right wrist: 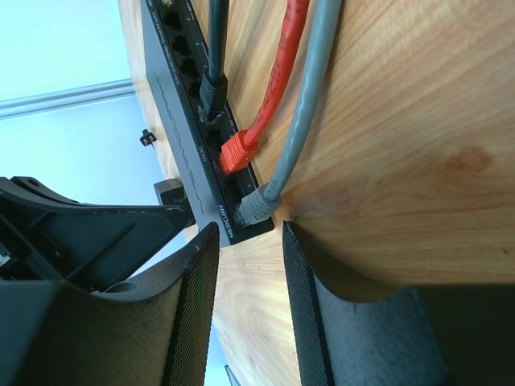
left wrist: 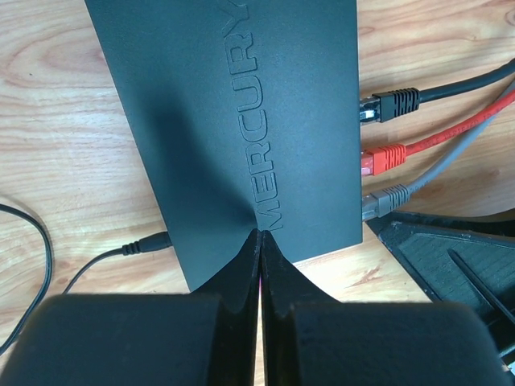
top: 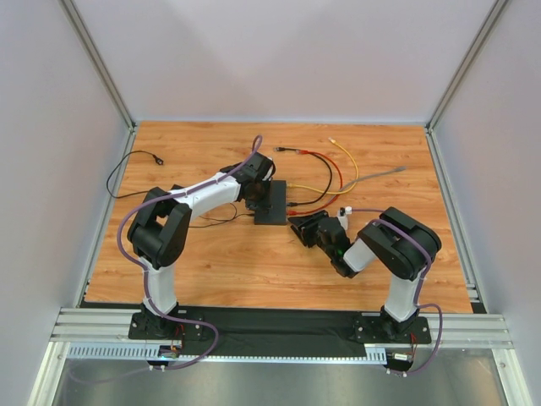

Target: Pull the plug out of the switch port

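The switch (top: 272,203) is a flat black box marked MERCURY (left wrist: 233,121), lying mid-table. Four plugs sit in its right-edge ports: yellow, black (left wrist: 394,104), red (left wrist: 382,158) and grey (left wrist: 385,200); the last three also show in the right wrist view, the black plug (right wrist: 212,90), the red plug (right wrist: 235,151) and the grey plug (right wrist: 257,206). My left gripper (left wrist: 260,235) is shut and empty, its tips resting on the switch's top near its near edge. My right gripper (right wrist: 249,241) is open, a little short of the grey plug, which lies just beyond the gap between its fingers.
A thin black power lead (left wrist: 121,249) enters the switch's left side. Red, yellow and grey cables (top: 334,173) trail over the far right of the wooden table. A loose black lead (top: 135,165) lies at far left. Grey walls enclose the table.
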{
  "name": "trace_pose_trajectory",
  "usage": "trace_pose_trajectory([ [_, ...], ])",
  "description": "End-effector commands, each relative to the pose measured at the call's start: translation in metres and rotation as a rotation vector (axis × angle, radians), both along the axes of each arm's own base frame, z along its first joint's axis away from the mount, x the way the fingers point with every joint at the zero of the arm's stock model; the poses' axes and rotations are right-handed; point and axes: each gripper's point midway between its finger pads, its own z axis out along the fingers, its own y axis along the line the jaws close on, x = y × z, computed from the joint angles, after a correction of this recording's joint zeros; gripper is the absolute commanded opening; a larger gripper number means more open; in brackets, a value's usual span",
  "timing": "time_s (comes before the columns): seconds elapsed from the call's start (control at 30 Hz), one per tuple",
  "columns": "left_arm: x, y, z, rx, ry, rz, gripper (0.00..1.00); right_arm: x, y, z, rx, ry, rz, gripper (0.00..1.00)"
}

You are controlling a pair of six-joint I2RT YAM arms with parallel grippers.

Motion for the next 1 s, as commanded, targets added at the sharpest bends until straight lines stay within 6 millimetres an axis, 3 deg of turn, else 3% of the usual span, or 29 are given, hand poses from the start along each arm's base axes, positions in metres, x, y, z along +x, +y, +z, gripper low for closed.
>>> trace_pose_trajectory([
  [0.0, -0.003, -0.001, 0.003, 0.011, -0.006, -0.012, 0.0, 0.004, -0.006, -0.011, -0.029, 0.011, -0.049, 0.4],
  [0.97, -0.01, 0.004, -0.002, 0.032, 0.002, -0.013, 0.0, 0.004, -0.008, -0.027, -0.084, 0.067, -0.084, 0.35],
])
